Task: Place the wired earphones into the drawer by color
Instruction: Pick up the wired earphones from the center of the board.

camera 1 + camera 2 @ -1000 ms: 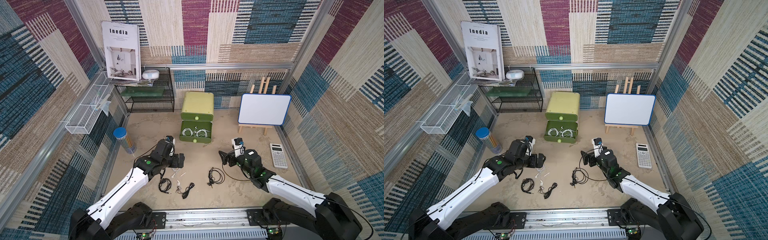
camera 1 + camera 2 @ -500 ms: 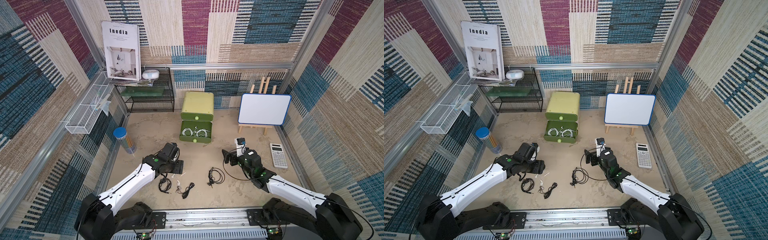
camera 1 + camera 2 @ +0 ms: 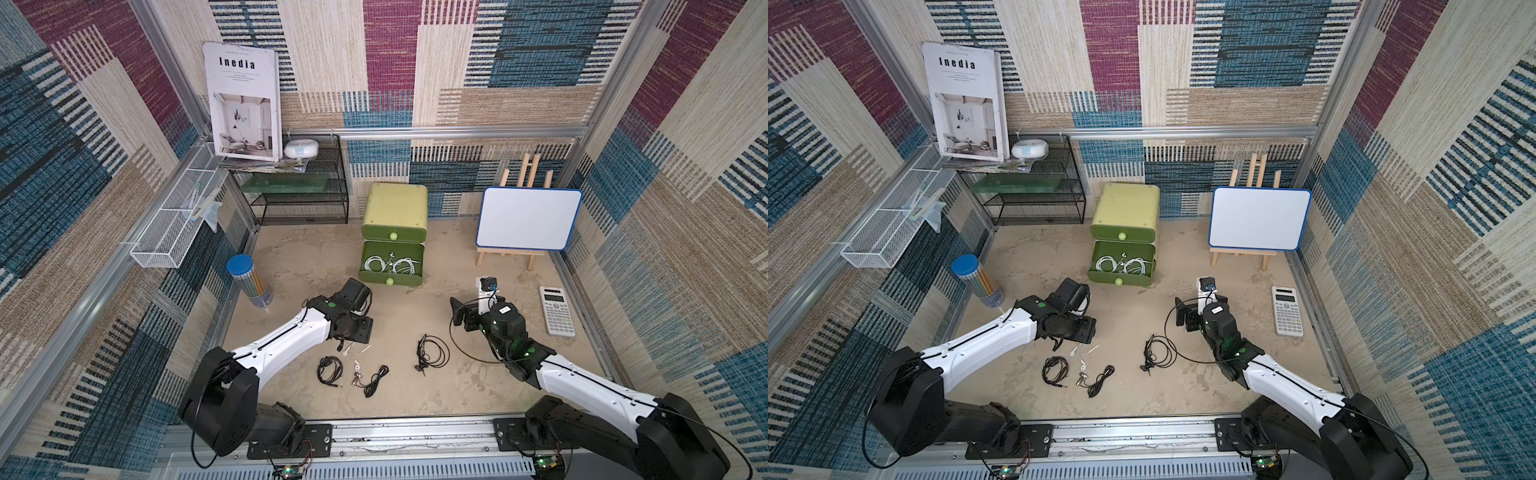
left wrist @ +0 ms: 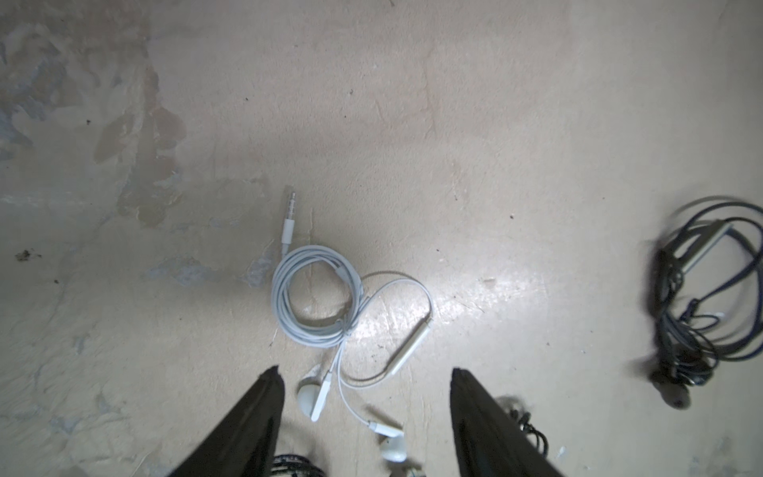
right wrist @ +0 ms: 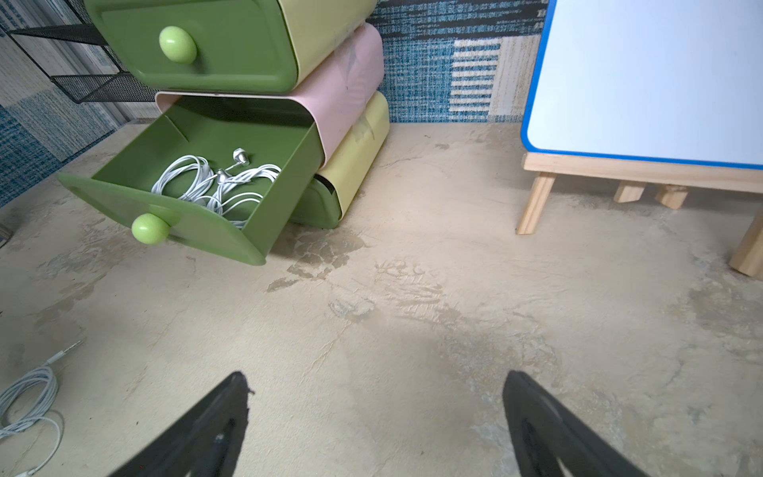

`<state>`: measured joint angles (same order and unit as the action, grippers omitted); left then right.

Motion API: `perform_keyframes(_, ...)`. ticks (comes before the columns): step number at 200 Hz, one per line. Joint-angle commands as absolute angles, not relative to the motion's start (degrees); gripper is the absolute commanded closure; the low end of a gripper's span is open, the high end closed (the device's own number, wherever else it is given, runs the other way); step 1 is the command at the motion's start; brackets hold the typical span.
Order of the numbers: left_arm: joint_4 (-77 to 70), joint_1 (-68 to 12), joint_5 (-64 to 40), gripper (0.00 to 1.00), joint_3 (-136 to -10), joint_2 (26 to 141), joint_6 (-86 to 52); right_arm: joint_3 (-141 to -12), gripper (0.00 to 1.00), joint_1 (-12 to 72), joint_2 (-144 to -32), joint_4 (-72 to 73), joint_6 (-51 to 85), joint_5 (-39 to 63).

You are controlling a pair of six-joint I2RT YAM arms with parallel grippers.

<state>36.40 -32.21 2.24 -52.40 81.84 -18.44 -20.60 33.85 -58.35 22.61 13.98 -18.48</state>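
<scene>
A white set of the wired earphones (image 4: 316,295) lies coiled on the floor, its two earbuds between the fingers of my left gripper (image 4: 363,371). That gripper is open and low over them, touching nothing. In both top views the left gripper (image 3: 351,332) covers most of this white set (image 3: 1079,353). Three black sets (image 3: 330,370) (image 3: 376,380) (image 3: 432,355) lie nearby. The middle green drawer (image 3: 409,279) stands pulled out with white earphones (image 5: 214,181) inside. My right gripper (image 5: 373,373) is open over bare floor, right of the drawer.
A whiteboard on a wooden easel (image 3: 525,218) stands at the back right, with a calculator (image 3: 557,309) in front of it. A tube of pencils (image 3: 247,280) stands at the left. A black wire shelf (image 3: 299,195) fills the back left corner.
My left gripper has come down over the white earphones, its jaws narrowing. The right gripper has shifted slightly to the right.
</scene>
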Motion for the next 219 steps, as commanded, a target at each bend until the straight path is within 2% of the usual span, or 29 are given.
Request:
perform_keyframes(1, 36.68, -32.33, 3.16, 0.36, -53.13, 83.84, -17.32, -20.31, 0.01, 33.92, -57.51, 24.12, 13.91, -19.81)
perform_keyframes(132, 34.89, -32.52, 3.13, 0.53, -55.41, 93.60, -15.99, -19.60, 0.01, 33.91, -55.55, 24.14, 14.15, -20.49)
perform_keyframes(174, 34.70, -32.51, 3.25, 0.60, -55.41, 95.20, -16.00, -19.60, 0.01, 33.94, -55.55, 24.13, 14.21, -20.76)
perform_keyframes(219, 34.60, -32.52, 3.25, 0.64, -55.20, 95.80, -16.13, -19.51, 0.01, 33.93, -55.55, 24.13, 14.24, -20.82)
